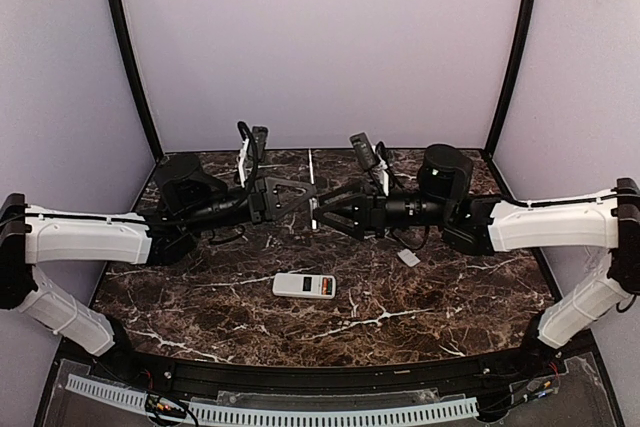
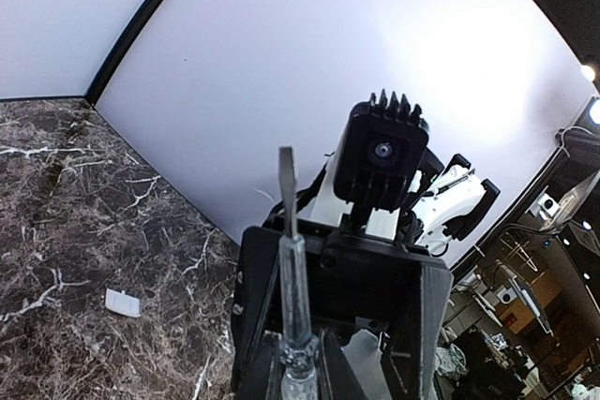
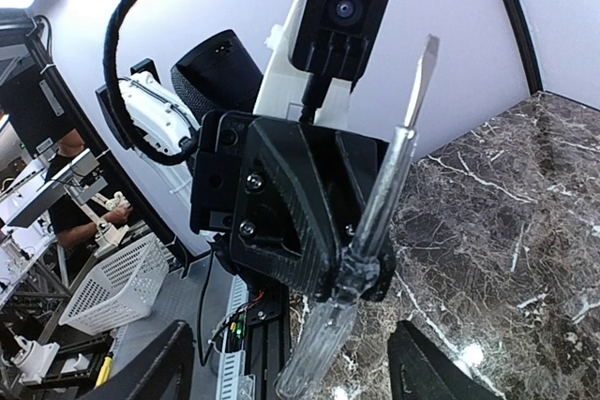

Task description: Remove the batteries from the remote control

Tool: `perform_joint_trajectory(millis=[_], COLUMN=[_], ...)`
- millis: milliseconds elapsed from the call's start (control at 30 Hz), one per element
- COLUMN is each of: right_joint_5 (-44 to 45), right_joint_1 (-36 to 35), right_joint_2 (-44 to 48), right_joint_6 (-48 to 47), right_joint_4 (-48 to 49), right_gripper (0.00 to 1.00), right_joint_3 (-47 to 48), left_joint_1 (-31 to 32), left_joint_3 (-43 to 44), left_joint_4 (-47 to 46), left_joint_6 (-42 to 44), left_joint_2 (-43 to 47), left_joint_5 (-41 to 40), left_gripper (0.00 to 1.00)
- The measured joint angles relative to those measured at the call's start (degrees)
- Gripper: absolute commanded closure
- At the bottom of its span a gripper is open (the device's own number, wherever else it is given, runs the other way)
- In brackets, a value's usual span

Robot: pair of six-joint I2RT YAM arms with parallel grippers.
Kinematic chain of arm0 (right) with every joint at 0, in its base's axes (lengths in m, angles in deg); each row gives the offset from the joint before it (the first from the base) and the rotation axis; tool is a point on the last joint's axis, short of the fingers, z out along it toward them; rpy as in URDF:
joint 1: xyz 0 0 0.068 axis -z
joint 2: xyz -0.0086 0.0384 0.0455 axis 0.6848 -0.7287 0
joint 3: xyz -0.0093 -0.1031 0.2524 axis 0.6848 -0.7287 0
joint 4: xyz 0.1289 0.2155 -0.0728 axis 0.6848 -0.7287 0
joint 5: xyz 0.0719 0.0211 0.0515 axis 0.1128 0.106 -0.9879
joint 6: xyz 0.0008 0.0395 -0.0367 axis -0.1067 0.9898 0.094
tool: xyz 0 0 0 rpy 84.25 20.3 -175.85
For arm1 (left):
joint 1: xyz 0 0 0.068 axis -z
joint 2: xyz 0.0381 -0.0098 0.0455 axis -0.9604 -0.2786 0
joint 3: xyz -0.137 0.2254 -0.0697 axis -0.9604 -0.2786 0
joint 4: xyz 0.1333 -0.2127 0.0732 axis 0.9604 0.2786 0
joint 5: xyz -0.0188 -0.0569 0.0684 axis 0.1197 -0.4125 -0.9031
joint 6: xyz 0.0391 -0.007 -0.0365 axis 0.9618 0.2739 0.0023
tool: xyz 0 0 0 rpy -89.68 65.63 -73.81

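The white remote control (image 1: 309, 286) lies flat at the middle front of the marble table, dark display window up. The batteries are out of view. My left gripper (image 1: 302, 201) hovers above the table's far middle, shut on the clear handle of a screwdriver (image 1: 313, 179). In the left wrist view the left gripper (image 2: 302, 367) clamps the screwdriver (image 2: 289, 231), blade pointing up. My right gripper (image 1: 328, 214) faces it, open. In the right wrist view the right gripper (image 3: 298, 377) is spread wide on either side of the screwdriver handle (image 3: 323, 339) without touching it.
A small flat white square cover plate (image 1: 408, 258) lies on the table right of the remote; it also shows in the left wrist view (image 2: 123, 303). White walls close the back and sides. A white perforated rail (image 1: 300, 412) runs along the near edge.
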Motion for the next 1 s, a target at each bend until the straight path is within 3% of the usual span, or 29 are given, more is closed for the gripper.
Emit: perform_joint_trajectory(millis=[200,500,633,700,733,800,900,1000], right_joint_5=[-0.9,0.11,0.98,1.36,1.55,1.66,1.99,3.28], right_joint_1=[-0.74,-1.09,-1.14,-1.2,-1.22,-1.25,-1.25,-1.27], right_joint_2=[-2.71,-4.11,-4.17,-4.17,-4.17,-4.17,-4.17,-4.04], right_joint_6=[1.36,2.86,3.02,2.64,2.29,0.98,-3.37,-8.9], right_joint_4=[2.08,3.02,2.67,1.66,1.05,-0.96,-8.76,-17.64], right_gripper=[0.55,0.98,1.0,1.0,1.0,1.0,1.0,1.0], right_joint_3=[2.1,2.86,2.97,2.97,3.02,3.54,6.45,10.1], left_joint_1=[0.0,0.02,0.02,0.02,0.02,0.02,-0.07,-0.76], left_joint_3=[0.0,-0.02,-0.55,-1.09,-1.31,-1.68,-1.9,-1.88], left_joint_4=[-5.05,-9.35,-9.77,-9.75,-9.66,-8.96,-5.11,1.38], left_joint_6=[-2.05,-2.27,-1.84,-1.7,-1.51,-0.96,0.26,2.08], left_joint_2=[-1.38,-1.79,-1.77,-1.7,-1.64,-1.27,0.46,3.78], left_joint_5=[-0.15,-0.81,-1.53,-1.88,-1.97,-2.32,-3.48,-4.46], left_gripper=[1.0,1.0,0.98,0.87,0.74,0.58,0.45,0.4])
